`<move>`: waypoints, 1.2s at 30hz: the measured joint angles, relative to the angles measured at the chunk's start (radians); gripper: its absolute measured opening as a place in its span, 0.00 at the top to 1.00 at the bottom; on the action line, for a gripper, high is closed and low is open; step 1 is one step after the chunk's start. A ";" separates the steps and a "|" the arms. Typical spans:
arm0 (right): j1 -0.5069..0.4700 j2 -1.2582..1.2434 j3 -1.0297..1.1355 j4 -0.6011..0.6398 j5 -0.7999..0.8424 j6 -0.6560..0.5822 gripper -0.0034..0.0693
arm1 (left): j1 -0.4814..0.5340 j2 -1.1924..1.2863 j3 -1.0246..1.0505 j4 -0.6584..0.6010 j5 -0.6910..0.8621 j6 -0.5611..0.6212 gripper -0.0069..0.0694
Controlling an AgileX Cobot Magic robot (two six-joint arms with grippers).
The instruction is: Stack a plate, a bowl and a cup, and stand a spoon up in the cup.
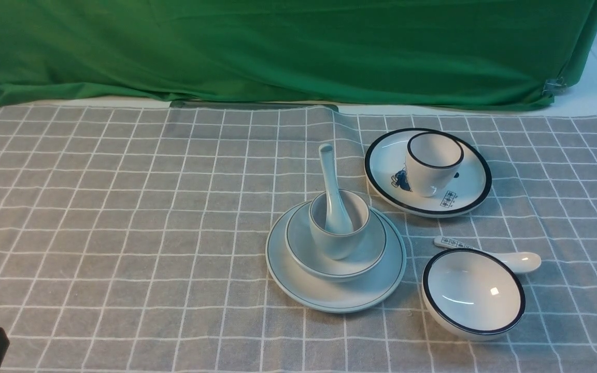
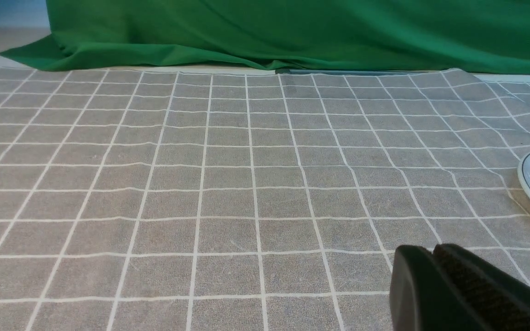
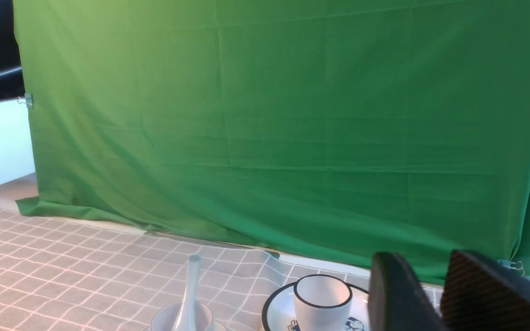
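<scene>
- The left gripper (image 2: 433, 250) has its two dark jaws pressed together with nothing between them. In its wrist view it sits low over bare grey checked tablecloth (image 2: 228, 184), well apart from the plate (image 1: 336, 290); only that plate's edge shows at the side of this view. In the front view just a dark tip shows at the near left corner.
- The right gripper (image 3: 435, 271) does not appear in the front view. Its wrist view shows two dark fingers (image 3: 396, 294) with a clear gap between them and nothing in that gap, so it is released. It is raised, looking across the dishes toward the green backdrop (image 3: 265, 138).
- The plate lies flat on the cloth near the table's middle.
- The bowl (image 1: 366, 256) sits inside the plate, roughly centred on it.
- The cup (image 1: 332, 241) stands upright in the bowl, on top of the plate.
- The spoon (image 1: 331, 191) stands in the cup, its scoop down inside and its handle leaning up and away toward the backdrop.
- Behind and to the right of the plate, apart from it, is a black-rimmed plate (image 1: 464, 194) carrying a black-rimmed cup (image 1: 431, 163).
- To the right of the plate and nearer the robot lies a black-rimmed bowl (image 1: 472, 292), close to the plate's edge.
- A spoon with printed marks (image 1: 516, 260) lies flat just behind that bowl.
</scene>
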State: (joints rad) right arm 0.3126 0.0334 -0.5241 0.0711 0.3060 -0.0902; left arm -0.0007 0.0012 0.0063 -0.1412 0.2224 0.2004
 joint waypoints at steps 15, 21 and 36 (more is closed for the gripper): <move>-0.002 -0.004 0.017 -0.002 -0.009 -0.035 0.64 | 0.000 0.000 0.000 0.000 0.000 0.001 0.89; -0.134 -0.011 0.189 -0.026 -0.024 -0.139 0.63 | 0.000 0.000 0.000 0.000 0.001 0.001 0.89; -0.311 -0.032 0.530 -0.032 -0.064 -0.190 0.62 | 0.000 0.000 0.000 0.001 0.002 0.003 0.89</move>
State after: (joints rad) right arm 0.0017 0.0014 0.0061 0.0391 0.2421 -0.2798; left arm -0.0007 0.0012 0.0063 -0.1404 0.2240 0.2035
